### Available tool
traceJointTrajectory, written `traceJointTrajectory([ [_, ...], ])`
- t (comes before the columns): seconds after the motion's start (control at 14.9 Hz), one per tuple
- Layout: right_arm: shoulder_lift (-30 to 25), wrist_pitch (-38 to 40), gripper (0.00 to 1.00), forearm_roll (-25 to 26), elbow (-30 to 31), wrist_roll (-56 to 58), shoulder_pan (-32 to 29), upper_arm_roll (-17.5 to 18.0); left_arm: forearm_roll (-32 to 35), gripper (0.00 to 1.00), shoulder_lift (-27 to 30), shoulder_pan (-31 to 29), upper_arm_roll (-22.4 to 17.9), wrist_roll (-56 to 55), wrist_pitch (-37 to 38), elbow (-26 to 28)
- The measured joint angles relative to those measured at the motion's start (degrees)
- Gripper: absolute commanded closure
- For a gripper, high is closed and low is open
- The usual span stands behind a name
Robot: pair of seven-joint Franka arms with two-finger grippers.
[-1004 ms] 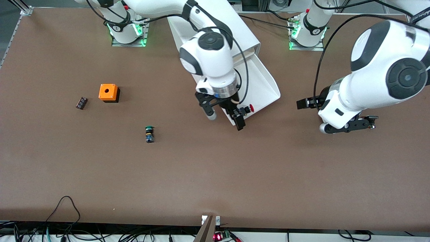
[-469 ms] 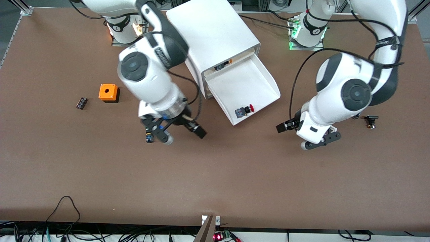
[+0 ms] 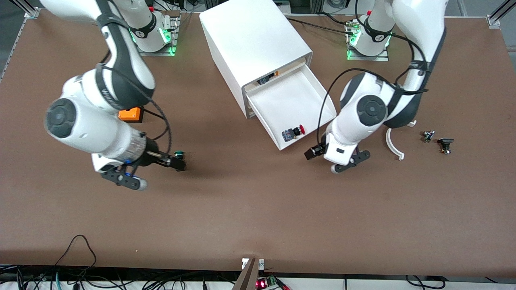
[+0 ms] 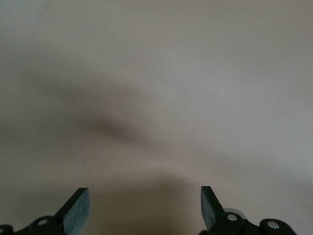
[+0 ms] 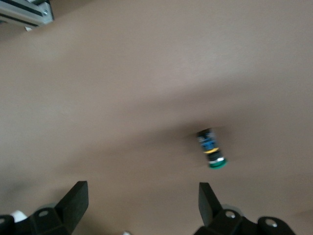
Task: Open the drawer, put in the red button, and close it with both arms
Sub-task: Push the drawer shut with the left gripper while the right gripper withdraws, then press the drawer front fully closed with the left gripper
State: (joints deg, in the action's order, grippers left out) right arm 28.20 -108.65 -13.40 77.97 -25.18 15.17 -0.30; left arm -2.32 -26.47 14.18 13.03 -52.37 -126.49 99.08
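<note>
The wide shallow white tray drawer [image 3: 296, 94] stands pulled out of the white box cabinet [image 3: 252, 40], and the small red-capped push-button switch with its dark blue base [image 3: 293, 132] already lies inside it, near the front lip. So the placing looks done, and what remains, as I judge it, is the closing with the left arm.

The left arm's black two-finger gripper [image 4: 145, 205] hovers over bare brown table [image 3: 258, 217] just beside the drawer's front corner, toward the left arm's end; its fingers stand well apart and hold nothing. The right arm's black gripper [image 5: 142, 203] hangs over the table toward the right arm's end, well away from the drawer, its fingers also spread and empty, with the similar green-capped switch [image 5: 211, 148] lying on the table below it. An orange box [image 3: 130, 114] sits partly hidden by that arm.

Next, I would expect the left gripper to come to the drawer's front face and push evenly so the tray slides in straight without jamming
</note>
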Motion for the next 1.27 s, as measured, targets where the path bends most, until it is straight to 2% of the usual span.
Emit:
traceJointTrajectory([
  [0.13,-3.33,0.00,0.00,0.00,4.68,7.75,-1.71,-1.01,0.00,0.00,-0.01,0.72,0.00,-0.69,-0.56,1.92],
  [0.6,-15.00,0.57,0.00,0.29,16.74,29.04,-2.09,-9.93,0.05,0.00,0.39,4.09,0.10,-7.20,-3.56,6.58],
  [0.8,-18.80,2.83,0.00,4.34,17.85,30.72,-2.02,-10.72,0.05,0.00,1.71,4.14,1.30,-7.26,-3.55,8.46],
  [1.0,-22.12,5.26,0.00,7.80,17.89,30.72,-1.57,-10.35,0.03,0.00,3.39,4.06,5.11,-7.77,-2.46,11.26],
  [1.27,-24.84,8.03,0.00,8.82,15.74,30.72,-1.47,-9.96,-0.33,0.00,4.33,4.07,9.58,-8.72,3.94,12.61],
])
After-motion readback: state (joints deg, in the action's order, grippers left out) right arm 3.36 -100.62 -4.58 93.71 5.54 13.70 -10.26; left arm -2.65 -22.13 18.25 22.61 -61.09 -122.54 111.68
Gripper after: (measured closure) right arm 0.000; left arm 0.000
